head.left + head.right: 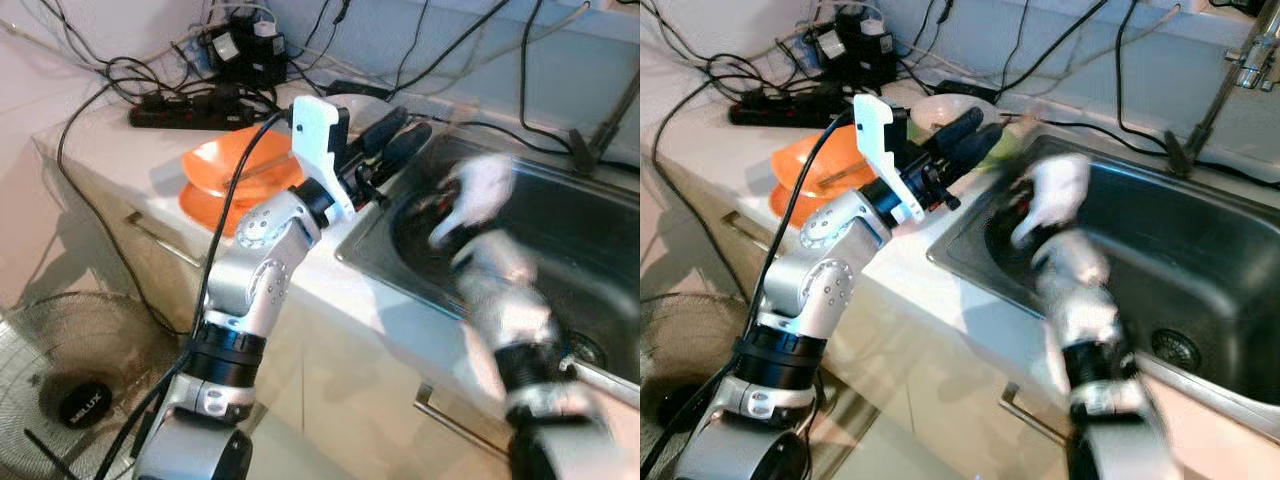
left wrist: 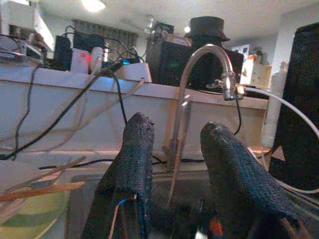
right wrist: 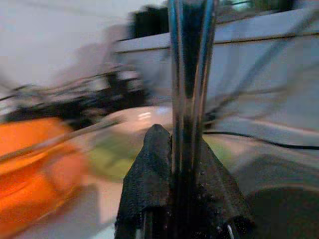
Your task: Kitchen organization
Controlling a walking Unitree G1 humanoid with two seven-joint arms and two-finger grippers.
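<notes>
My left gripper (image 1: 395, 135) reaches over the counter's edge beside the sink (image 1: 570, 250), open with nothing between its fingers (image 2: 137, 149). Just behind it lie stacked orange plates (image 1: 235, 170) and a white bowl (image 2: 25, 214) with chopsticks (image 2: 40, 191) across it. My right gripper (image 1: 445, 235) is blurred with motion over the left part of the sink. In the right wrist view it is shut on a shiny metal utensil handle (image 3: 189, 74) that stands up between its fingers (image 3: 144, 174). The rest of that utensil is hidden.
A curved faucet (image 2: 199, 74) stands behind the sink. A black power strip (image 1: 190, 115) and tangled cables lie at the back of the counter. Cabinet handles (image 1: 160, 240) run below the counter. A fan (image 1: 70, 380) lies on the floor at the left.
</notes>
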